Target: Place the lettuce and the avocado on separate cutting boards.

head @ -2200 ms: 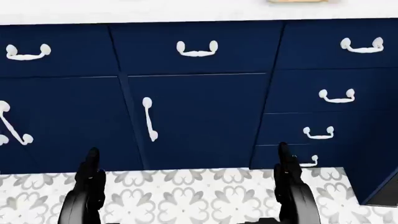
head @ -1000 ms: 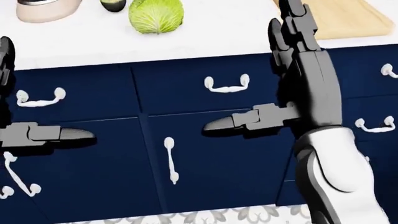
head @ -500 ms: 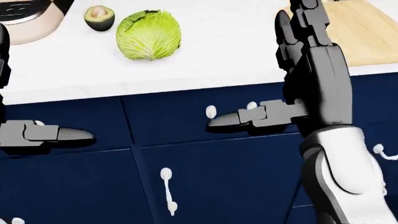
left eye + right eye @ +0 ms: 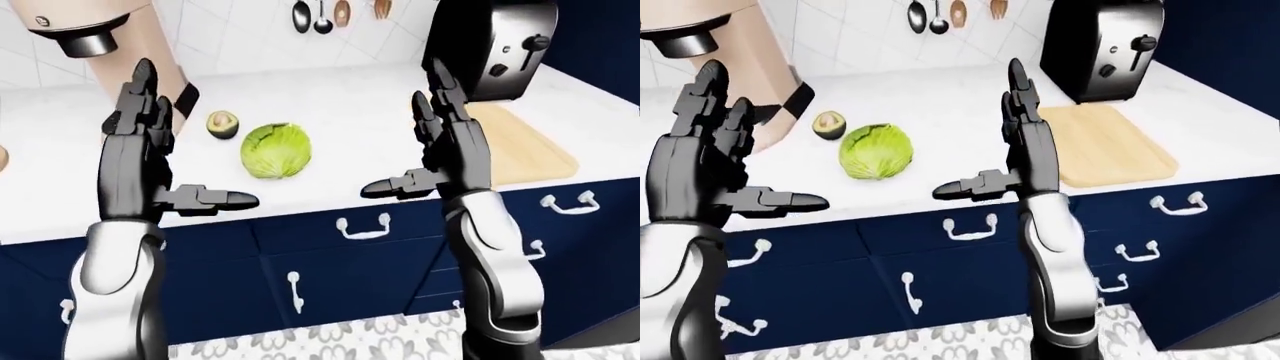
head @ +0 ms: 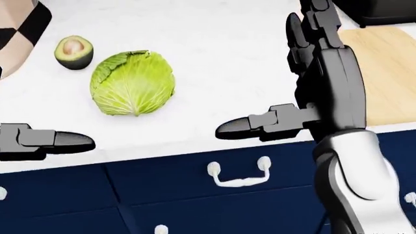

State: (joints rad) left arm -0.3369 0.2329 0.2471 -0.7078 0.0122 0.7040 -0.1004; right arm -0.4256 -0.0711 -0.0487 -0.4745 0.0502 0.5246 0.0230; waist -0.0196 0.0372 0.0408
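Both hands — left hand (image 4: 135,142) and right hand (image 4: 450,142) — hang spread and empty above the bench (image 4: 350,112); lettuce (image 4: 276,151) lies beside avocado (image 4: 221,124), cutting board (image 4: 525,154) to the right.

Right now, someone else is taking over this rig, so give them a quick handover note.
Left hand: open, raised, holding nothing.
Right hand: open, raised, holding nothing.
Lettuce sits on the white counter, halved avocado just up-left of it, apart from it.
One cutting board shows, at right by the toaster, nothing on it. No second board in view.
Done: nothing placed.
Left: both items, and finding the second board.
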